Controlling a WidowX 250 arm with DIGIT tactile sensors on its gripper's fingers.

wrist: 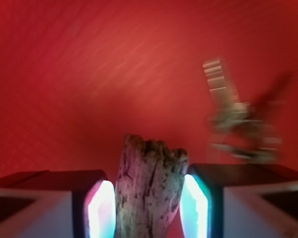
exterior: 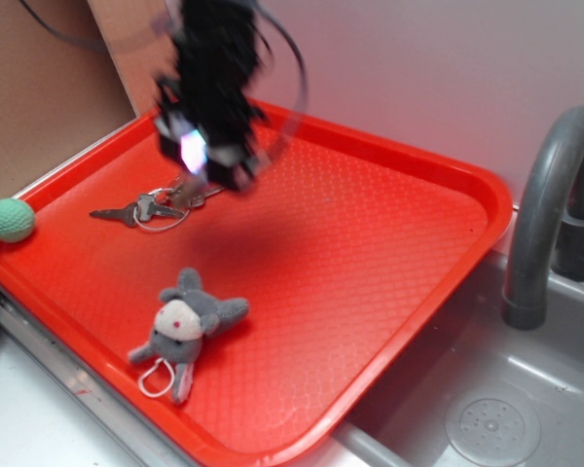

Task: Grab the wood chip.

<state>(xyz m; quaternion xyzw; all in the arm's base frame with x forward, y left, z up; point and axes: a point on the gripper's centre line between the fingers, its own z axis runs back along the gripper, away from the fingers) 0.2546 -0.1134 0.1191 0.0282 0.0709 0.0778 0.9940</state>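
Wrist view: at 6 o'clock we see the wood chip (wrist: 150, 191) standing upright between the two fingers (wrist: 100, 208), whose glowing pads press against its left and right flanks. We read the gripper (wrist: 148, 210) as clamped on the chip, with the chip's rough upper end projecting past the fingertips. Beyond it lies the red tray (wrist: 114, 64), blurred, so we judge the arm to be in motion. At 2 o'clock the bunch of keys (wrist: 241, 121) appears, also blurred and clear of the chip.

In the exterior view, going near to far:

1. At 7 o'clock the grey plush animal (exterior: 187, 326) lies on the tray (exterior: 370, 263), well apart from the gripper.
2. At 9 o'clock a green ball (exterior: 12, 220) rests at the tray's left rim.
3. At 10 o'clock the keys (exterior: 154, 207) lie flat on the tray.
4. At 11 o'clock the gripper (exterior: 206, 156) hangs just above and beside the keys, blurred. We cannot make out the chip in this view.
5. At 3 o'clock a grey faucet (exterior: 555, 204) stands off the tray.

Step in hand: we judge the grasp made and the lift under way. The next move calls for a steady, straight rise with the clamp unchanged, since the chip tapers and its surface is rough, and for keeping clear of the keys just beside it.
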